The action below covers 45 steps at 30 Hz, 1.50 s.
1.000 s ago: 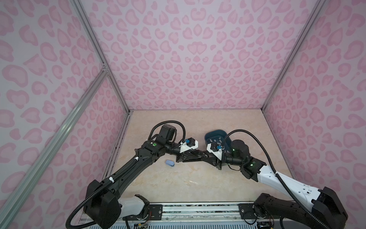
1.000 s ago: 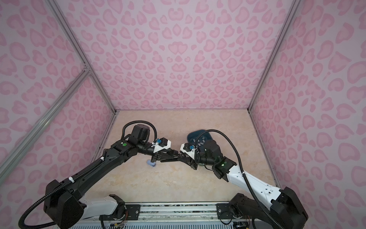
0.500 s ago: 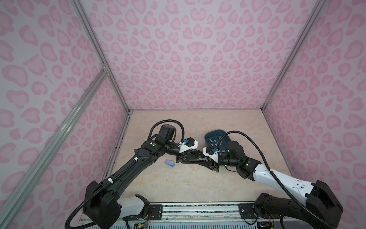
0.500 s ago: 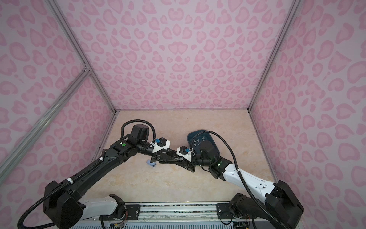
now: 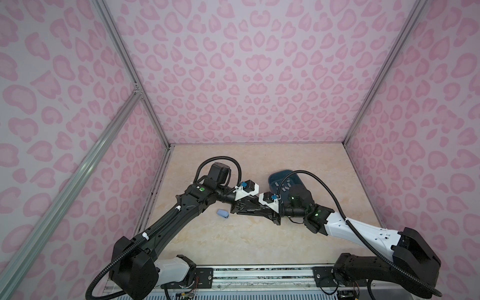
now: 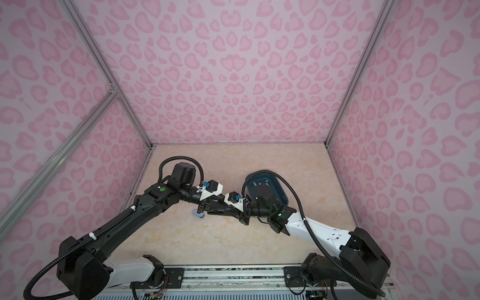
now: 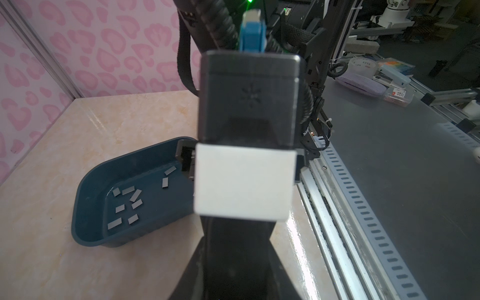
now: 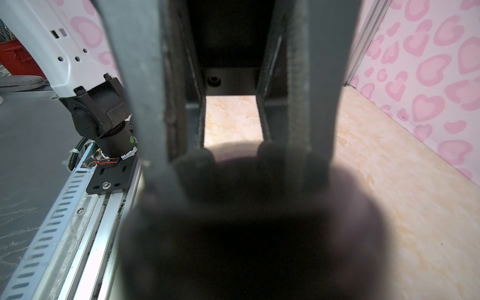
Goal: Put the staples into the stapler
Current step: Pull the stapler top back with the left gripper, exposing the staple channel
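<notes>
The two arms meet head-on over the middle of the surface [image 5: 233,246], the left gripper [image 5: 262,209] [image 5: 237,210] and right gripper overlapping so tightly that, while the left looks slightly open, I cannot tell how far the right is spread or whether anything is held. The staples [image 7: 128,191] lie scattered in the dark blue tray [image 7: 89,179] beyond them. A light-blue stapler [image 5: 222,213] rests on the surface just beside the grippers.

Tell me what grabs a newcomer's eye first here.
The pink heart-spotted walls close in on three sides. In the middle, the left arm and right arm meet tip to tip. Behind the right arm sits a dark teal tray of loose grey staples; a small light-blue stapler lies beside the left arm.
</notes>
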Tool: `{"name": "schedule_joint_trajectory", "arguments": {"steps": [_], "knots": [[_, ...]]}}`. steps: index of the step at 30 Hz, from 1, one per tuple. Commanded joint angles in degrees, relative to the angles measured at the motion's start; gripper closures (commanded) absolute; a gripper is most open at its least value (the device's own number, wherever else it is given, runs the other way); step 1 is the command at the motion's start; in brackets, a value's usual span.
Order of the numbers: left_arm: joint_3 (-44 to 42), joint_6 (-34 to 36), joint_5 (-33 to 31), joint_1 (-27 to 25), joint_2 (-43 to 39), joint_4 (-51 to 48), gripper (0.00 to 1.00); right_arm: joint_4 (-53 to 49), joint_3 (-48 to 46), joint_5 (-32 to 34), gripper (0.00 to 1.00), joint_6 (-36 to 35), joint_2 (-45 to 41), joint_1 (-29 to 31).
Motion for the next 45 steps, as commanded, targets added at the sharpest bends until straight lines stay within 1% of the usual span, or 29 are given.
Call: {"name": "schedule_joint_trajectory", "arguments": {"steps": [1, 10, 12, 14, 16, 18, 23, 29, 34, 37, 40, 43, 45], "knots": [[-0.16, 0.93, 2.36, 0.63, -0.59, 3.15, 0.96, 0.17, -1.34, 0.38, 0.7, 0.26, -0.61, 0.14], [-0.71, 1.16, 2.79, 1.33, -1.11, 3.42, 0.96, 0.92, -2.98, 1.02, 0.71, 0.14, -1.16, -0.01], [-0.71, 1.21, 3.04, 1.34, -1.28, 3.41, 0.96, 1.15, -3.06, 0.77, 0.77, 0.17, -1.11, -0.12], [-0.86, 1.44, 3.01, 1.43, -1.46, 3.46, 0.96, 1.22, -2.9, 0.58, 0.85, 0.23, -1.04, -0.12], [-1.1, 1.76, 2.84, 1.68, -1.6, 3.5, 0.96, 1.13, -2.9, 0.41, 0.89, 0.22, -1.08, -0.12], [-1.59, 2.99, 3.21, 2.44, -1.86, 3.5, 0.96, 1.37, -3.39, 0.41, 0.9, 0.34, -1.3, -0.44], [-5.3, 7.29, 7.26, 7.17, -4.04, 4.93, 0.96, 3.53, -5.49, -0.28, 0.98, 1.43, -2.63, -1.79], [-7.21, 9.92, 8.38, 11.3, -4.78, 5.09, 0.96, 5.44, -8.47, 0.46, 1.0, 1.83, -5.59, -2.23], [-10.19, 14.73, 8.2, 13.92, -5.86, 6.21, 0.96, 6.91, -10.8, 1.93, 1.0, 2.23, -8.46, -2.61], [-9.34, 15.38, 7.71, 15.27, -5.84, 4.44, 0.96, 7.73, -11.77, 3.22, 1.0, 2.81, -9.7, -2.76], [-10.12, 15.9, 9.11, 17.77, -7.1, 4.55, 0.96, 8.69, -12.79, 4.3, 1.0, 3.58, -11.16, -3.0], [-11.37, 16.07, 12.4, 21.13, -8.36, 4.63, 0.96, 10.87, -14.67, 4.7, 1.0, 4.93, -13.18, -3.31], [-12.25, 16.05, 13.35, 22.33, -8.27, 5.32, 0.96, 11.88, -15.58, 5.31, 1.0, 5.95, -14.44, -3.37]]}}
